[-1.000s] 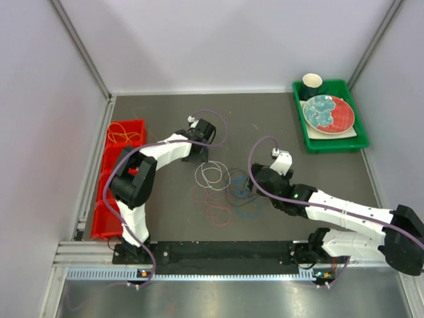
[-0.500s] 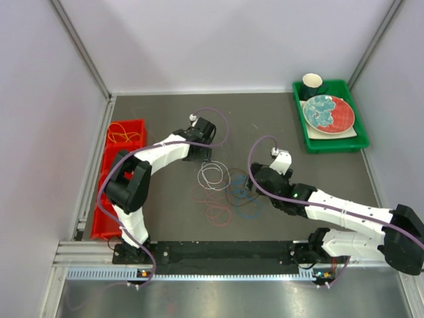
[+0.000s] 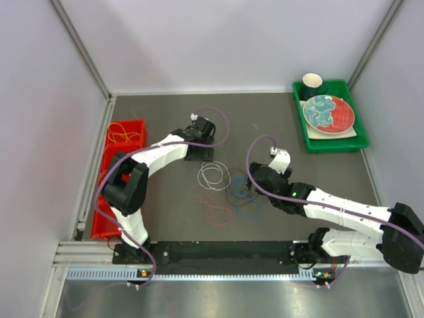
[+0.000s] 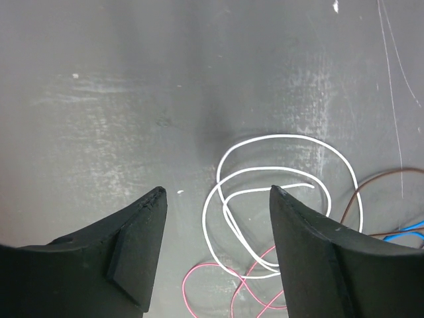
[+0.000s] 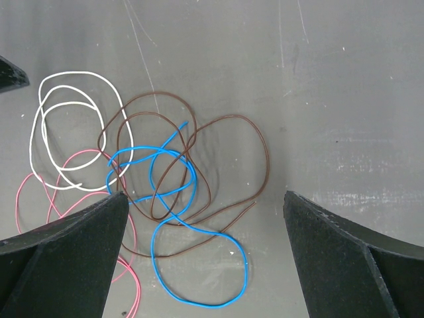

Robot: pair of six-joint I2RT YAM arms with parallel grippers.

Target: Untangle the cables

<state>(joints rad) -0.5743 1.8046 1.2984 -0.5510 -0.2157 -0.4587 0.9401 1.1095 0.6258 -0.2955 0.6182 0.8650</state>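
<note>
Left gripper (image 4: pixel 216 191): jaws apart, empty, hovering above the white cable (image 4: pixel 285 137).
Right gripper (image 5: pixel 205 197): wide open, holding nothing.
Cables (image 3: pixel 222 189): overlapping on the table (image 3: pixel 265 119), near both grippers.

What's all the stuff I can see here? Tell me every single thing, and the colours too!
white cable: one, white, mid-table, looped
pink cable: one, pink, overlapping the white one
brown cable: one, brown, mid-table
blue cable: one, blue, crossing the brown one
orange cable: one, orange-yellow, inside the farthest red bin
red bins: a row, red, along the table's left edge
green tray: one, green, far right corner
cup: one, dark, in the tray
plate: one, red and teal, in the tray
table: one, dark grey
left tool: one, black, open above the white cable
right tool: one, black, open above the tangle
</note>
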